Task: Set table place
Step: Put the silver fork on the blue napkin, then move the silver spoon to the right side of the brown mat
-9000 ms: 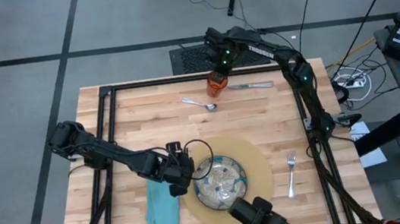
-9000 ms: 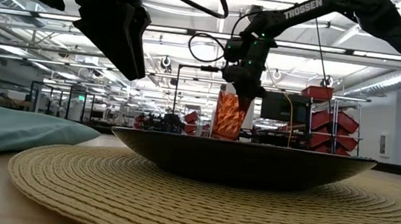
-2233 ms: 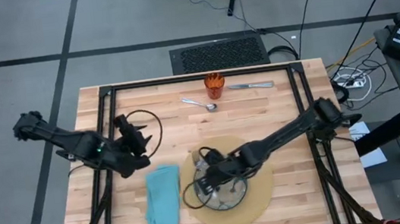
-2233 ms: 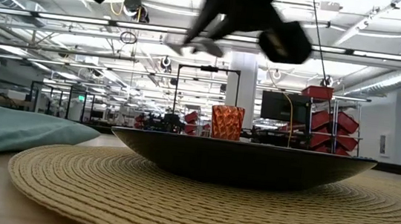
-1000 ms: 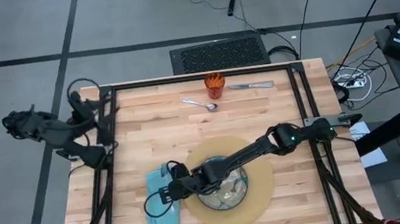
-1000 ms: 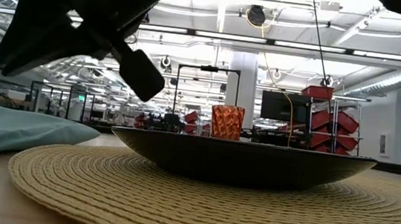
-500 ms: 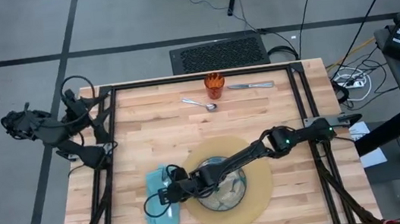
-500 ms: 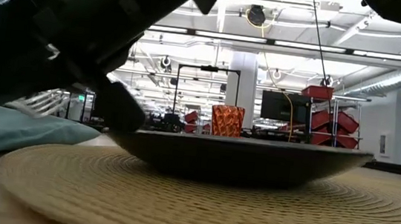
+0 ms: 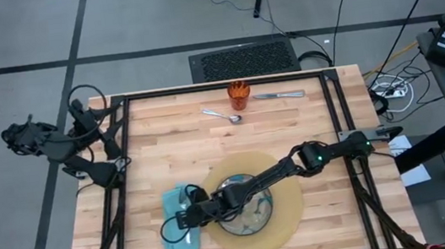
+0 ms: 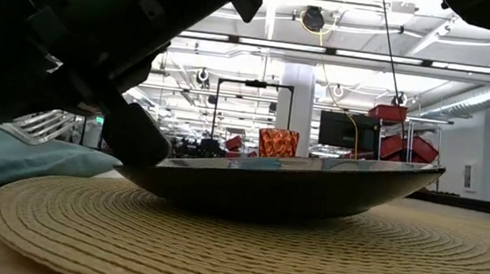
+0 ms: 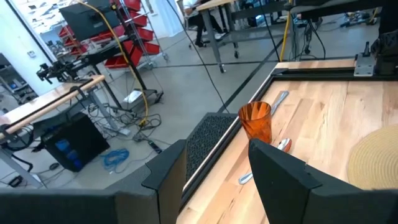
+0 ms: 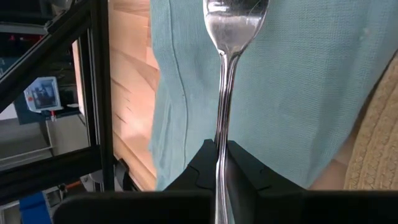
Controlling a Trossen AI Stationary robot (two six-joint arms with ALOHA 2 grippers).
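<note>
A round tan placemat [image 9: 289, 191] lies near the table's front, with the green-patterned plate [image 9: 259, 216] on it. In the low view the plate [image 10: 313, 188] sits tilted, its napkin-side rim low beneath my right arm. The teal napkin [image 9: 173, 238] lies flat just left of the placemat. My right gripper [image 9: 189, 216] is shut on the silver fork [image 12: 225, 93] over the napkin. An orange cup [image 9: 238, 95], a spoon [image 9: 223, 116] and a knife [image 9: 278, 95] rest at the far edge. My left gripper [image 9: 102, 126] stands open off the table's far left corner. My right gripper pinches the fork's handle [image 12: 219, 146] between its two fingers. It slants down from the table's right, and the fork runs on forward along the fingers. The fork's head [image 12: 236, 18] is out over the napkin; whether it touches the cloth I cannot tell.
The black frame rail [image 9: 120, 188] runs along the table's left edge beside the napkin. Bare wood [image 9: 183, 146] lies between the placemat and the things at the far edge. Cables and a black mat [image 9: 242, 59] lie on the floor beyond.
My right gripper has sunk toward the napkin with the fork and turned a good way. The plate has tipped: its rim on the napkin's side has gone down and the opposite rim has risen off the placemat.
</note>
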